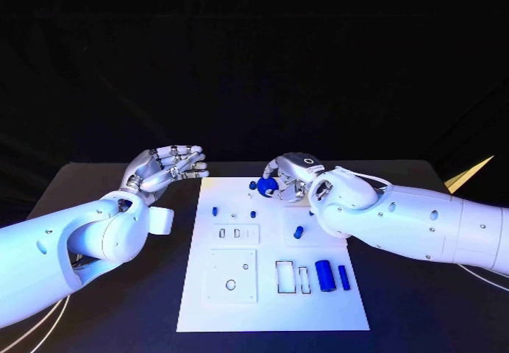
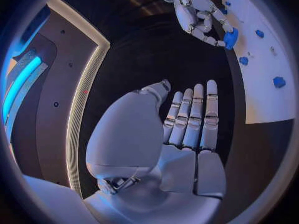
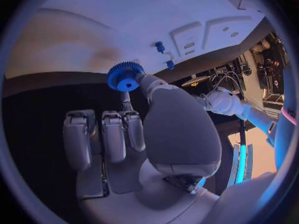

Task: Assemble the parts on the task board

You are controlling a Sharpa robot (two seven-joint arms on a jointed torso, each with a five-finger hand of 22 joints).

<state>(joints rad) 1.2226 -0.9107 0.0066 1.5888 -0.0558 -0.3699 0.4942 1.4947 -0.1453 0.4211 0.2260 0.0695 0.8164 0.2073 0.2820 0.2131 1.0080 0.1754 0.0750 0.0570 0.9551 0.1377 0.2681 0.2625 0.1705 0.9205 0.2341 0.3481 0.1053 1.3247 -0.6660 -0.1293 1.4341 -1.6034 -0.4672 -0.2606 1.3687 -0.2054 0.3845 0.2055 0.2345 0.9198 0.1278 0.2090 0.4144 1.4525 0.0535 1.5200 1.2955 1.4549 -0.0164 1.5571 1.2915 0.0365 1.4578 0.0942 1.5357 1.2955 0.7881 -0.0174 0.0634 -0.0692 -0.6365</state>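
Right now your right robot hand (image 1: pixel 288 175) is over the far end of the task board (image 1: pixel 271 294), and it is pinching a blue gear (image 1: pixel 263 185) between thumb and a finger. The right wrist view shows that gear (image 3: pixel 124 76) clearly: toothed rim, round hub, held at the fingertips while the other fingers (image 3: pixel 114 134) are curled in toward the palm. From the left wrist view you can see the same gear (image 2: pixel 230 37) at the tips of the right robot hand (image 2: pixel 198 12), just off the board's edge.

Your left robot hand (image 1: pixel 165 169) holds nothing. It hangs over the dark desk (image 1: pixel 95 191) beside the board's far left corner, palm turned inward and fingers side by side; the left wrist view confirms the fingers (image 2: pixel 193 117) are stretched out and bare.

On the board you have two small blue pegs (image 1: pixel 214 211) standing near the far left, a short blue piece (image 1: pixel 299 232) lying at the middle right, and two blue cylinders (image 1: pixel 324 275) lying side by side near the right edge, next to rectangular slots (image 1: pixel 286 277).
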